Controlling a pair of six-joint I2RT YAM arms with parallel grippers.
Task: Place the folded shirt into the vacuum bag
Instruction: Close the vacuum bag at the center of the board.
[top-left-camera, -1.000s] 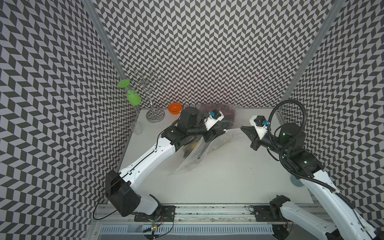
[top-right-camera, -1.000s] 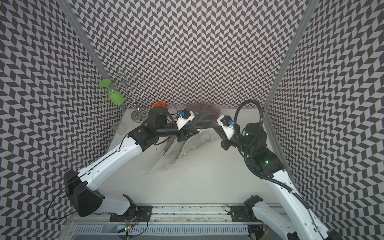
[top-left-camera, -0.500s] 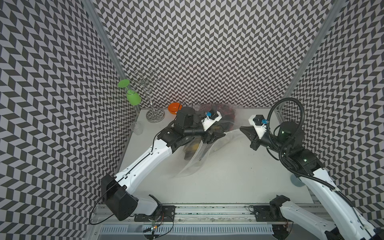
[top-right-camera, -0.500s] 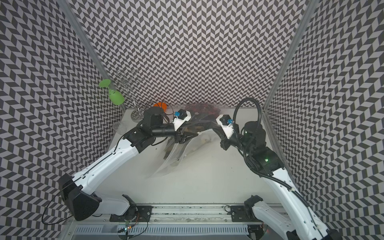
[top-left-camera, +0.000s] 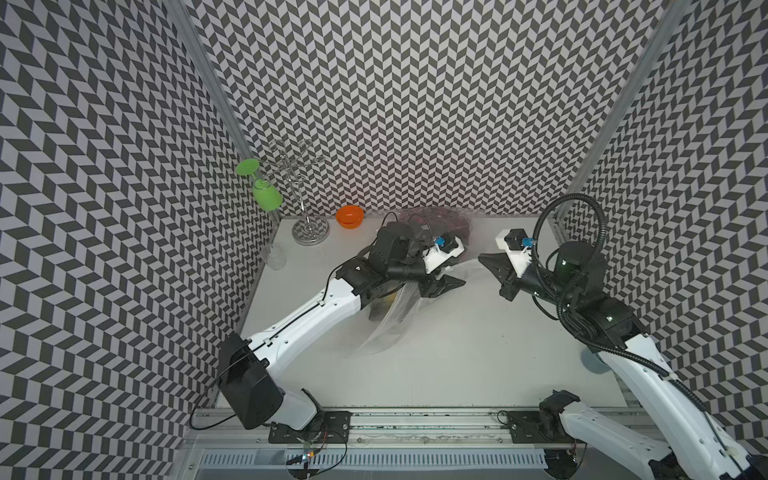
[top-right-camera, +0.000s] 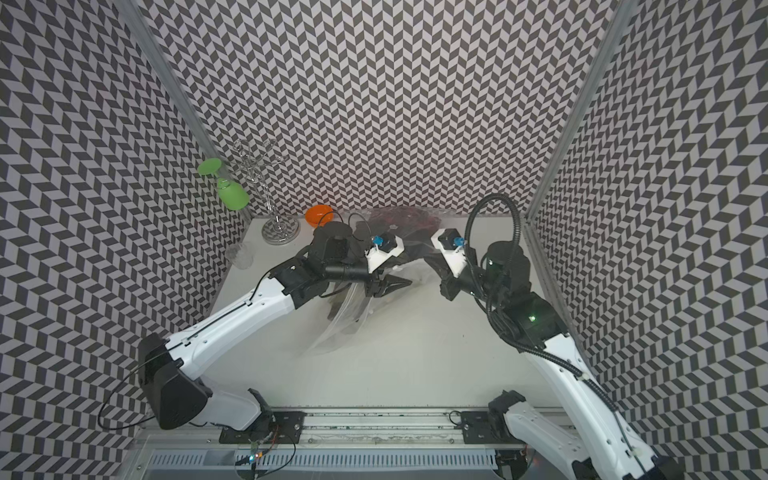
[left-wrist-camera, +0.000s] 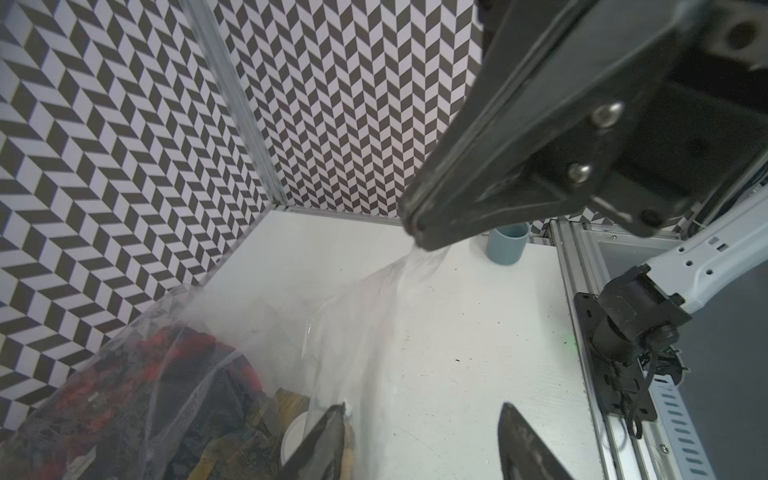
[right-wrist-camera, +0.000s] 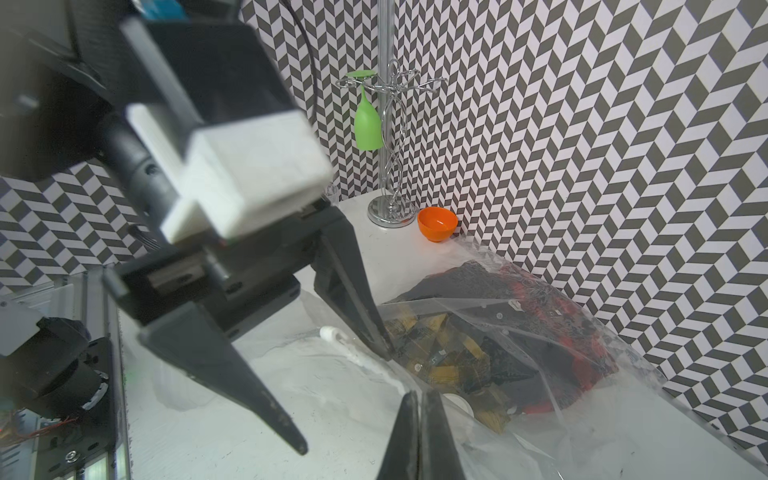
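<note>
The vacuum bag (top-left-camera: 390, 316) lies crumpled and clear across the middle and back of the table. The folded shirt (right-wrist-camera: 498, 332), dark with red and yellow patches, sits inside it near the back wall, also visible as the shirt (left-wrist-camera: 145, 395). The bag's white round valve (right-wrist-camera: 459, 403) and zip slider (right-wrist-camera: 328, 332) show. My right gripper (right-wrist-camera: 419, 395) is shut on the bag's mouth edge and holds it up off the table. My left gripper (left-wrist-camera: 424, 409) is open. One of its fingers (right-wrist-camera: 374, 332) rests at the mouth edge; the other hangs over bare table.
An orange bowl (top-left-camera: 350, 216), a wire glass rack (top-left-camera: 309, 230) with a hanging green glass (top-left-camera: 267, 195) and a clear tumbler (top-left-camera: 274, 255) stand at the back left. A grey-blue cup (left-wrist-camera: 508, 243) stands at the right edge. A metal rail (top-left-camera: 415, 415) runs along the front.
My left gripper has drifted a little to the right and nearer the front, and its jaws widened, then narrowed somewhat. The right gripper has stayed put on the bag edge.
</note>
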